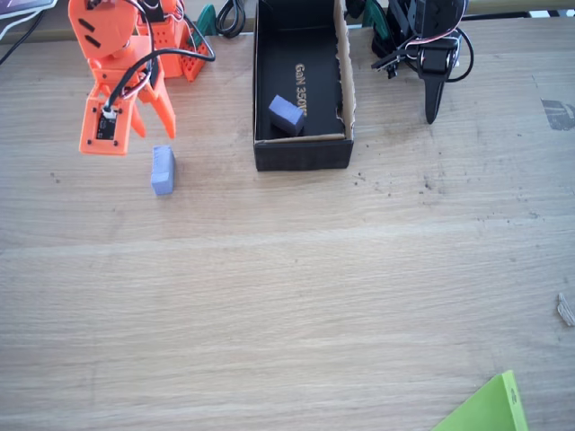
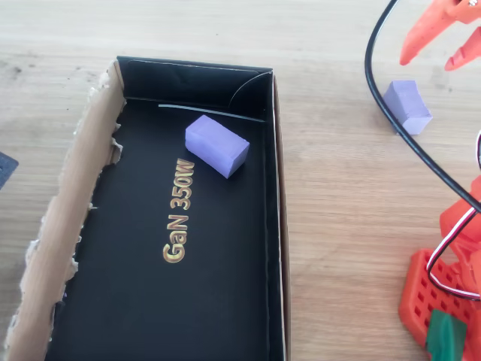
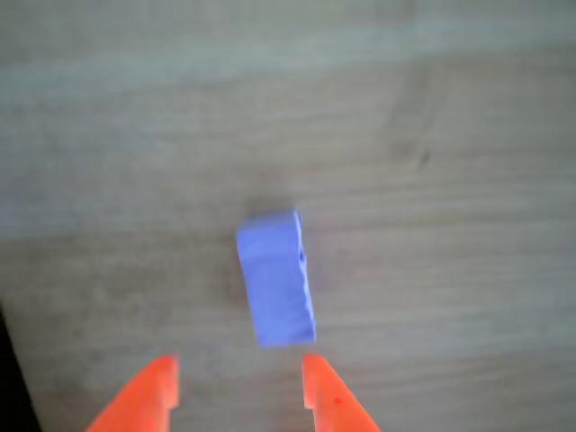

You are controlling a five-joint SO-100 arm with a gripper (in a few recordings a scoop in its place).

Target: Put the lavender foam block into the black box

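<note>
Orange jaws [image 3: 238,396] hang spread open, gripping nothing, lavender foam block [image 3: 276,277] lying on the desk [image 3: 450,135] at 12 o'clock from the tips; black box [image 1: 301,85] holds a darker block [image 1: 287,114].

Worktop [image 1: 287,296]: pale tan wood, fine darker grain streaks, scattered dark specks near the box. Lavender foam block [image 1: 163,170]: pale lavender-blue, plain, lighter on top face in the wrist view [image 3: 275,279]. Black box [image 2: 274,188]: matte black inside and out, gold "GaN 350W" lettering [image 2: 179,211] on the floor, raw brown torn cardboard edge [image 2: 64,226] along one long side. Second block [image 2: 216,145] in the box: slightly darker blue-purple, plain. Tool [image 3: 238,391]: bright orange fingers; arm body orange, black cable with red and white wires. Lime-green sheet corner [image 1: 490,409] at the fixed view's lower edge.
</note>
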